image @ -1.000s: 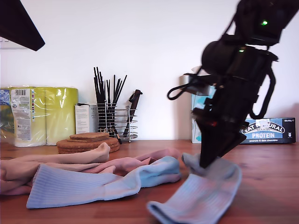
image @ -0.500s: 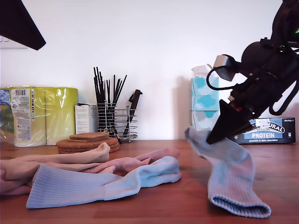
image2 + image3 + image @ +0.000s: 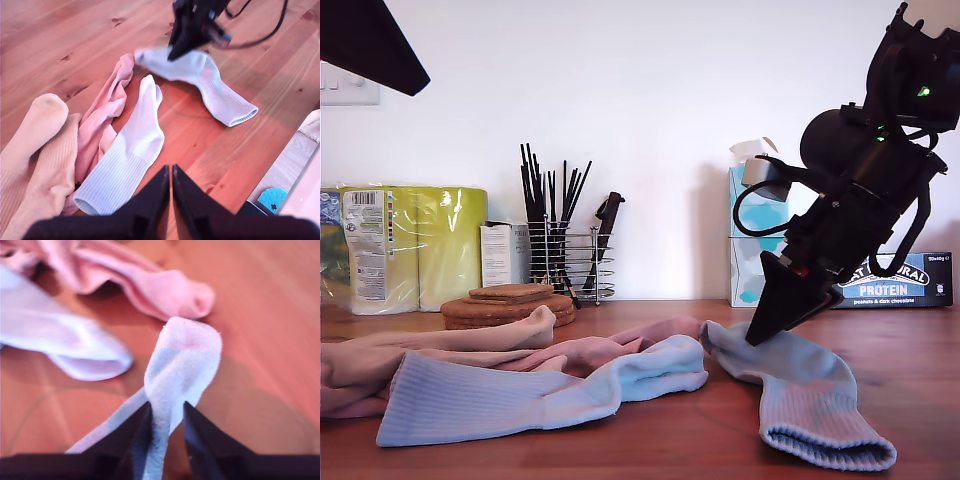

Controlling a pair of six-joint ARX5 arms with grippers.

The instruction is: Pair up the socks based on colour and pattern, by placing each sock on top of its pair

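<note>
At the exterior view's left, packs of paper rolls (image 3: 415, 245) stand against the wall, with a stack of cork coasters (image 3: 508, 305) and a wire holder of dark utensils (image 3: 565, 255) just beside them. In front, on the wooden table (image 3: 910, 350), the beige socks (image 3: 460, 338) and pink socks (image 3: 590, 350) lie bunched together, and a light blue sock (image 3: 540, 392) sprawls across them, its toe pointing toward the exterior view's right. My first gripper (image 3: 171, 172) hangs high over this heap with its jaws pressed together and nothing between them. Further toward the exterior view's right, my second gripper (image 3: 767, 322) pinches the toe end of the second light blue sock (image 3: 800, 395); that toe sits near the first blue sock's toe, while the cuff trails on the table toward the camera. Behind it stand a tissue box (image 3: 752, 235) and a protein bar box (image 3: 900, 280).
</note>
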